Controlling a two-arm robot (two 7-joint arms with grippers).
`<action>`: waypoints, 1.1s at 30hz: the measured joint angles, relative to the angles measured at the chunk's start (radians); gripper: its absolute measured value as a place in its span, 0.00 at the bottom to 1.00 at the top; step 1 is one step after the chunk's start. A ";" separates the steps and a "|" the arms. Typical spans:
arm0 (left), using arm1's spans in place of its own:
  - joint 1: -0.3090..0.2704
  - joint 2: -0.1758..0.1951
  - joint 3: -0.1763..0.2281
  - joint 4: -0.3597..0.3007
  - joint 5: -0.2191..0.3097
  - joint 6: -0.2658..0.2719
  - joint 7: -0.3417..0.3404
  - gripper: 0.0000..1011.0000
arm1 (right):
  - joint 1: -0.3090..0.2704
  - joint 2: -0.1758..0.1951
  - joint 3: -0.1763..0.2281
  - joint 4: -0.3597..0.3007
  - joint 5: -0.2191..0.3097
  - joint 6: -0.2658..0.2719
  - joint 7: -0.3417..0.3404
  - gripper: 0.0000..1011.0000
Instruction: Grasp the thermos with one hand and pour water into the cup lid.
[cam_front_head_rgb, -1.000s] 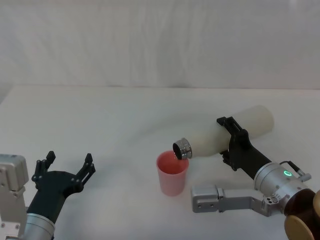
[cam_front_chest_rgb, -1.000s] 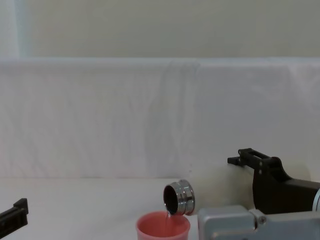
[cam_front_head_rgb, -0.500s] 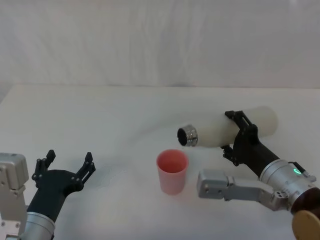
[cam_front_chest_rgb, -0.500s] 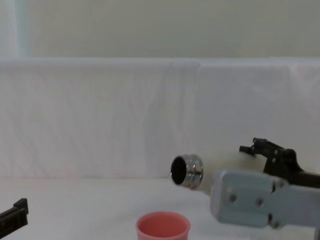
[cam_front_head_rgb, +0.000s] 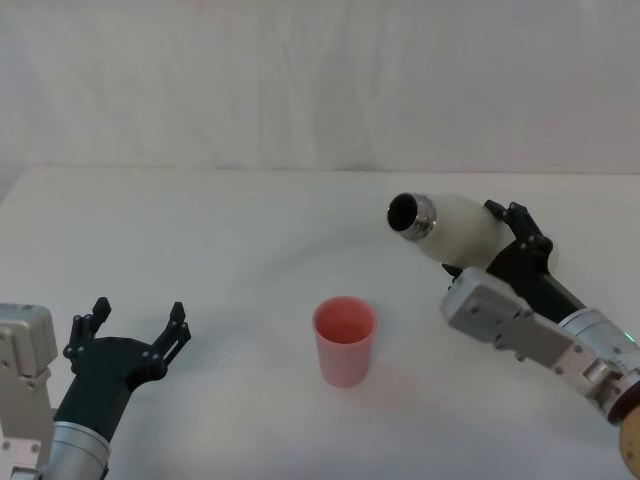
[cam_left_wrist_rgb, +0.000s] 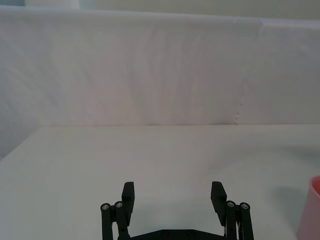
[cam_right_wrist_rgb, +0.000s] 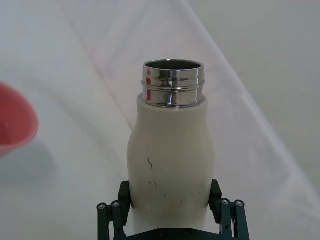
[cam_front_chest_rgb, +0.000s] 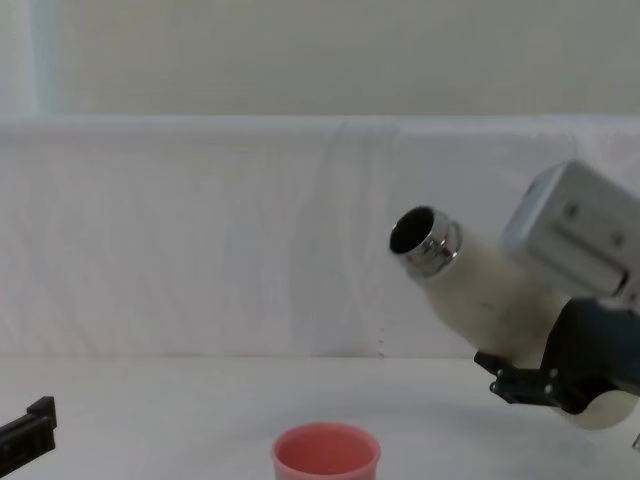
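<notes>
Clamping the cream-white thermos (cam_front_head_rgb: 455, 226) around its lower body, right gripper (cam_right_wrist_rgb: 171, 200) fingers pressed to either side, bottle lifted off the white table (cam_front_head_rgb: 250, 220) and tilted, open steel neck aimed up and toward the left. Standing upright on the table below and to the left of that neck, well apart from it: pink cup lid (cam_front_head_rgb: 345, 341). Resting low near the table's left front, left gripper (cam_front_head_rgb: 130, 335), fingers spread wide, holding nothing.

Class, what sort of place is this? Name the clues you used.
Probably a robot test bench, not a kitchen: a white-covered table with a plain white backdrop, and two robot arms. The right end effector holds the thermos beside the cup lid; the left end effector is parked open.
</notes>
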 joint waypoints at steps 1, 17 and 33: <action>0.000 0.000 0.000 0.000 0.000 0.000 0.000 0.99 | -0.002 -0.004 0.007 0.000 0.014 -0.002 0.003 0.94; 0.000 0.000 0.000 0.000 0.000 0.000 0.000 0.99 | -0.020 -0.135 0.131 0.046 0.376 0.021 0.075 0.94; 0.000 0.000 0.000 0.000 0.000 0.000 0.000 0.99 | 0.017 -0.203 0.171 0.112 0.606 0.092 0.113 0.94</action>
